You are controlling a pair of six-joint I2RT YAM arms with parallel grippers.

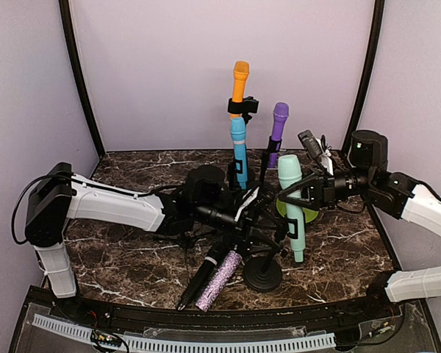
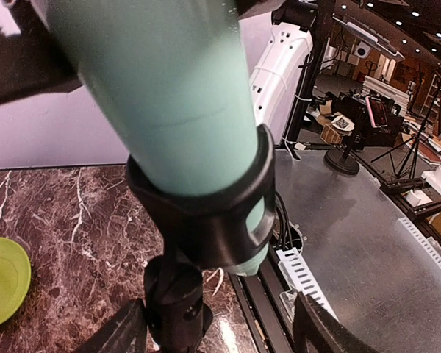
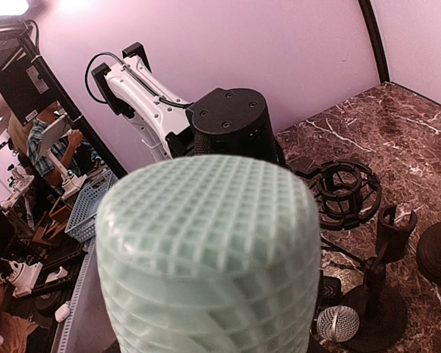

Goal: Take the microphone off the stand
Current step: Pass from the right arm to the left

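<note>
- at the front of the bench (image 1: 132, 257), what lies nearest?
- two loose mics flat on the marble, a black one (image 1: 201, 278) and a glittery purple one (image 1: 220, 283), just beside the round foot of the stand (image 1: 262, 276). neither is ours.
- and ours?
- the mint microphone (image 1: 297, 237) stands a little further in, nearly upright. its lower handle is pushed through the black clip (image 2: 206, 220) on top of that stand, so it's not out yet.
- the left pincer?
- the left pincer (image 2: 220, 334) is released. its fingers straddle the stem under the clip, one close beside it, the other well apart. i'd guess it's there to steady the stand.
- the right one?
- the right pincer (image 1: 294, 195) looks clenched on the microphone's barrel just under the mesh head. its own camera shows only that head, so i go by the top view.
- how will it handle?
- it's a rigid, smooth barrel, probably light but slippery, and the clip ring hugs it snugly. the handle seems to narrow downward. i'd hold the thick upper barrel, not the mesh, which might dent, and draw it up along its own axis. a sideways tug could tip the stand.
- and behind?
- a green plate (image 2: 4, 279), then a blue mic (image 1: 239, 147), a purple mic (image 1: 279, 121) and an orange mic (image 1: 239, 77) on stands near the back wall.
</note>
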